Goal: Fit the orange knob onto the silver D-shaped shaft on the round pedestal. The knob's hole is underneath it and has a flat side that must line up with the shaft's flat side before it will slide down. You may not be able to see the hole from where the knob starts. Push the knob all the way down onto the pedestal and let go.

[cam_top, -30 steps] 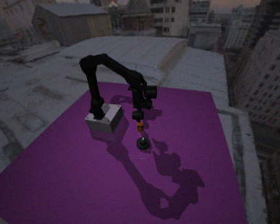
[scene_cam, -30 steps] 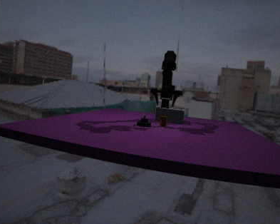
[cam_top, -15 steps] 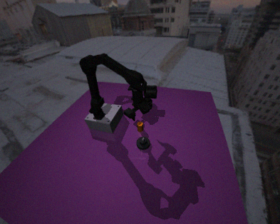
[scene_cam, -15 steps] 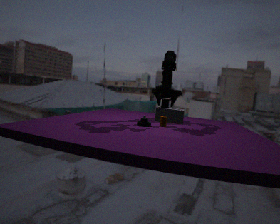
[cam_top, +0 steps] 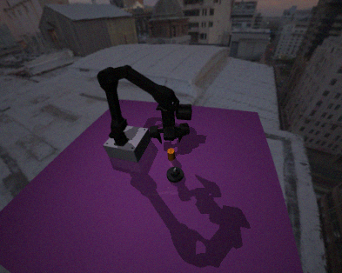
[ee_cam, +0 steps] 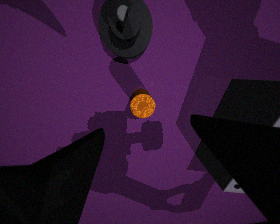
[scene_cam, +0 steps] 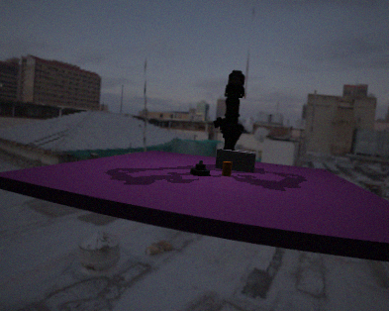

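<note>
The orange knob (cam_top: 171, 154) (scene_cam: 227, 168) (ee_cam: 143, 106) stands upright on the purple table, beside the dark round pedestal (cam_top: 175, 175) (scene_cam: 200, 170) (ee_cam: 125, 27). The silver D-shaped shaft (ee_cam: 121, 12) rises from the pedestal's middle, bare. My gripper (cam_top: 169, 134) (ee_cam: 147, 125) is open and empty. It hangs above the knob, with space between the fingertips and the knob's top. In the wrist view the knob lies just ahead of the two dark fingers, and the pedestal lies farther ahead.
The arm's grey base block (cam_top: 127, 143) (scene_cam: 236, 159) (ee_cam: 251, 120) stands on the purple table (cam_top: 76, 209) close to the knob. The table's edges drop off to a rooftop scene.
</note>
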Robot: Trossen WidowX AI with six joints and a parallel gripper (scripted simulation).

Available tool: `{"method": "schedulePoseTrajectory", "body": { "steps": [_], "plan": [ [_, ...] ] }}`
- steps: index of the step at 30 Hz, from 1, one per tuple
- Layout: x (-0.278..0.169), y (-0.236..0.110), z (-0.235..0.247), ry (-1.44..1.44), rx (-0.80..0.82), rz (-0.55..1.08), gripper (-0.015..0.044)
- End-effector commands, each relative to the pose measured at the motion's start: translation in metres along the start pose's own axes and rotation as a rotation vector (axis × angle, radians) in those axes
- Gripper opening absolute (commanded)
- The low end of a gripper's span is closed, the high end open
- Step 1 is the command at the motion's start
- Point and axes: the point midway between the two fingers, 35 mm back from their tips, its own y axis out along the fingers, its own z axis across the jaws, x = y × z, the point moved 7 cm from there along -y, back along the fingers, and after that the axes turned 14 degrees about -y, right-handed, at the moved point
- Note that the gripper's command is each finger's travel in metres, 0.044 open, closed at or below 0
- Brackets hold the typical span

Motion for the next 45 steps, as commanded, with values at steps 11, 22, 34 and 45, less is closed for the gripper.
{"method": "schedulePoseTrajectory", "body": {
  "steps": [11, 22, 34, 45],
  "plan": [
    [0.000, 0.001, 0.000, 0.263, -0.002, -0.007, 0.0440],
    [0.000, 0.036, -0.001, 0.263, -0.002, -0.006, 0.0440],
    [0.001, 0.053, 0.000, 0.263, -0.002, -0.006, 0.0440],
    [0.001, 0.071, 0.001, 0.263, -0.002, -0.006, 0.0440]
  ]
}}
